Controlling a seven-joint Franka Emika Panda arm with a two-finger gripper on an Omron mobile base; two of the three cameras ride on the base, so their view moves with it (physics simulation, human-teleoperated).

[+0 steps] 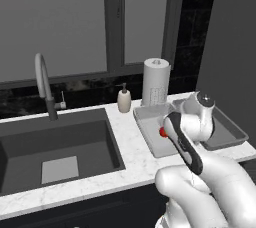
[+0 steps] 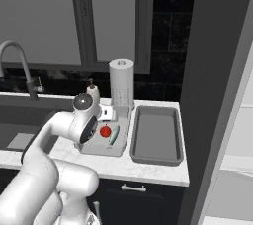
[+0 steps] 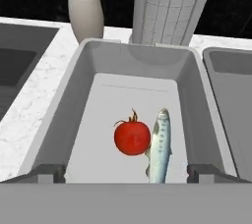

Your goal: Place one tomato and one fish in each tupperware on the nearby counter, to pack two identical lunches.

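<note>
With its gripper spread wide and empty above the left tray, where a tomato and fish lie touching, the first lunch looks packed, so next comes stocking the bare right tray.

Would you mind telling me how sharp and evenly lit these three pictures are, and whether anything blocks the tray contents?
Hand view: crisp, flat light, no visible shadow under the tomato beside the fish. Left base view: slightly soft, and the arm covers part of the left tupperware. Right base view: dim backsplash, no glare, right tupperware plainly seen.
</note>
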